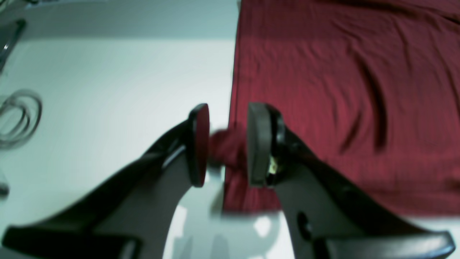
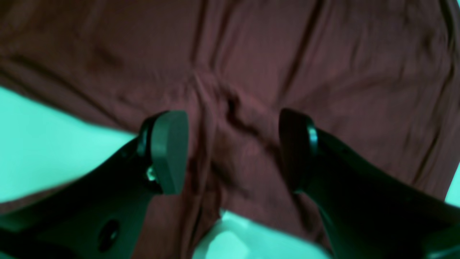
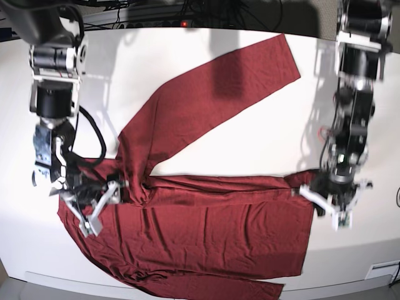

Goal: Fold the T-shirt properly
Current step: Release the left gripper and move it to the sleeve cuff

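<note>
The T-shirt (image 3: 206, 219) is dark red and lies flat on the white table, one long sleeve (image 3: 250, 81) running diagonally to the far edge. My left gripper (image 1: 228, 144) sits at the shirt's side edge (image 1: 341, 90), open, with a small bunched fold of fabric lying below its pads. In the base view it is at the shirt's right edge (image 3: 326, 206). My right gripper (image 2: 233, 151) hovers open and wide over wrinkled fabric (image 2: 251, 54), near the shirt's left side (image 3: 94, 209) in the base view.
A coil of clear cable (image 1: 18, 118) lies on the table (image 3: 250, 144) left of my left gripper. Cables and a power strip (image 3: 181, 19) run along the far edge. The near table edge (image 3: 350, 284) is close below the shirt.
</note>
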Tool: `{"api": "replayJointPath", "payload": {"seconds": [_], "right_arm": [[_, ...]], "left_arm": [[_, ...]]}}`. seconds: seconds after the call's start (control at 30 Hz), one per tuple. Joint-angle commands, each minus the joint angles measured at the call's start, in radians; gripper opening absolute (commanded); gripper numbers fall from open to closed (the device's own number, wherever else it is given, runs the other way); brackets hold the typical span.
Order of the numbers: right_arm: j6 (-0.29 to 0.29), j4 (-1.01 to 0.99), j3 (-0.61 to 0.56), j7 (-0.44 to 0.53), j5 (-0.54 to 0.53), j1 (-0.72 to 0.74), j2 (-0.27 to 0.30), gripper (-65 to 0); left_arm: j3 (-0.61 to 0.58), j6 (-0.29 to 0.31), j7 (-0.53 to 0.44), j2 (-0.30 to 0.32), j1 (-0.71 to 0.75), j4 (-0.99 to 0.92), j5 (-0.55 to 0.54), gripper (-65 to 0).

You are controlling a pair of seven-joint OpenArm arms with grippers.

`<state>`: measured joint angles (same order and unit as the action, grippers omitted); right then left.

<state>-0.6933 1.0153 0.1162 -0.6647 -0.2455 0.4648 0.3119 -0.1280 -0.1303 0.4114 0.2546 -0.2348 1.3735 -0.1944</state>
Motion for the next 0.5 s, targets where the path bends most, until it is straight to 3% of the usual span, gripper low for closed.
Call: {"api": "replayJointPath", "payload": {"seconds": [0.0, 0.1, 0.2, 0.33, 0.47], "right_arm": [[-0.005, 0.030, 0.000, -0.003, -0.018, 0.010, 0.008, -25.9], [-0.005, 0.080, -0.056, -0.047, -0.028, -0.037, 0.009, -25.9], [-0.005, 0.173, -0.204, -0.081, -0.017, -0.055, 0.042, -25.9], [-0.005, 0.327, -0.389, -0.286, -0.117, -0.060, 0.099, -25.9], [-0.005, 0.499, -0.503, -0.471, -0.220, -0.066, 0.153, -25.9]], "left_arm": [[0.002, 0.008, -0.024, 0.004, 0.008, 0.060, 0.002, -47.4], [0.002, 0.013, -0.050, 0.003, 0.114, 0.151, 0.003, -47.4], [0.002, 0.019, -0.055, 0.003, 0.192, 0.198, 0.003, -47.4], [0.002, 0.019, -0.045, 0.005, 0.266, 0.229, 0.043, -47.4], [0.002, 0.019, -0.034, 0.006, 0.318, 0.256, 0.101, -47.4]]}}
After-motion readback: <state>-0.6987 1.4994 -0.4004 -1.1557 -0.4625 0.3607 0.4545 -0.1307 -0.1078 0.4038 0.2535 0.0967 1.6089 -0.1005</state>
